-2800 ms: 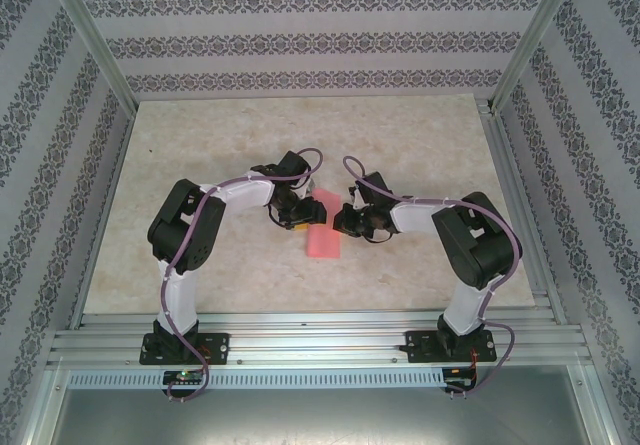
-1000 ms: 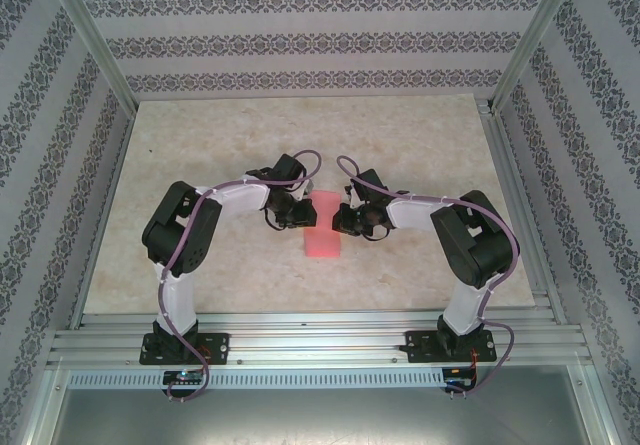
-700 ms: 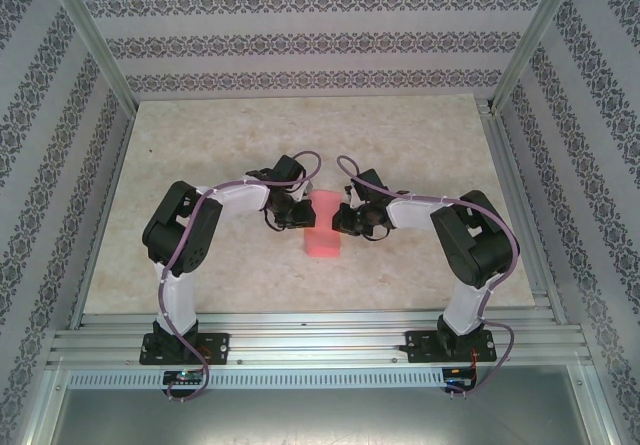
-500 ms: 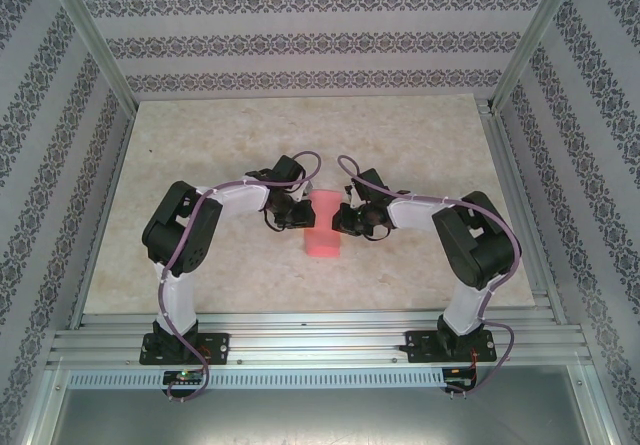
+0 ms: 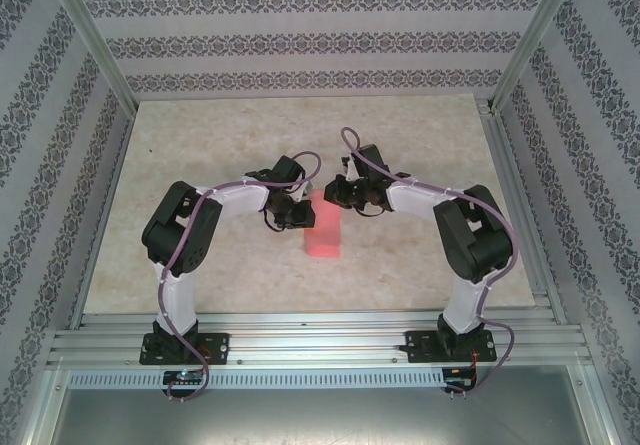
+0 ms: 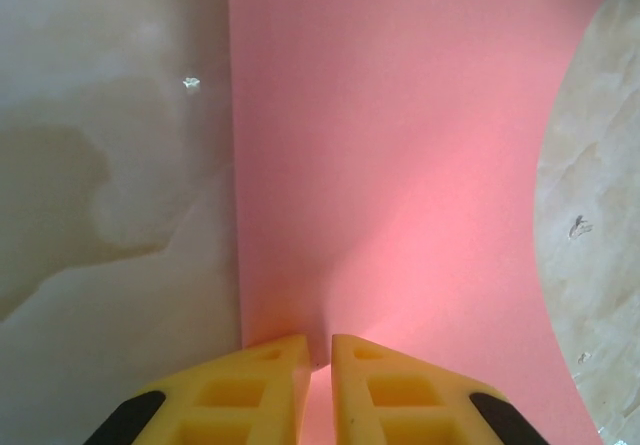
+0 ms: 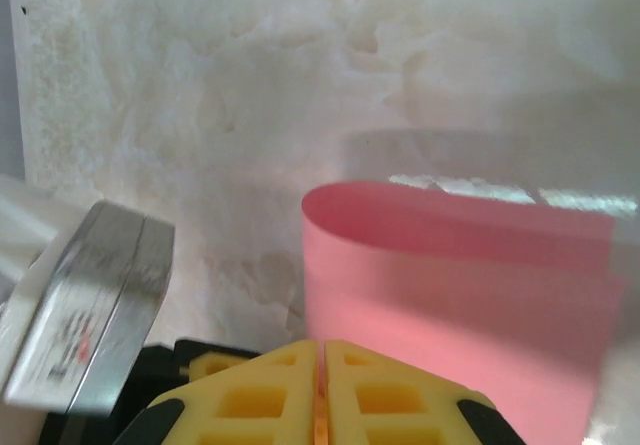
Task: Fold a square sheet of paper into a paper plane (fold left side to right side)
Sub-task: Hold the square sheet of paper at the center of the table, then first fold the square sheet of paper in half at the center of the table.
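Note:
The square sheet of paper [image 5: 322, 235], salmon pink, lies at mid-table bent over into a narrow strip. In the right wrist view the sheet of paper [image 7: 450, 295] shows a rounded, uncreased loop on its left. My left gripper [image 5: 292, 213] sits at the strip's left side. In its wrist view the left gripper [image 6: 319, 350] has its jaws a thin slit apart, with the pink paper [image 6: 400, 165] puckering into the slit. My right gripper [image 5: 335, 193] is at the strip's far end. Seen from the wrist, the right gripper [image 7: 320, 350] is shut at the paper's near left corner.
The marble-patterned table [image 5: 400, 135] has bare surface all round the paper. Aluminium frame rails [image 5: 320, 340] run along the near edge and patterned walls close the sides. A grey metal part of the left arm [image 7: 90, 305] is close beside my right fingers.
My right gripper has swung from the strip's right side up to its far end. The left gripper and the paper have stayed put; earlier the sheet settled into the narrow bent strip.

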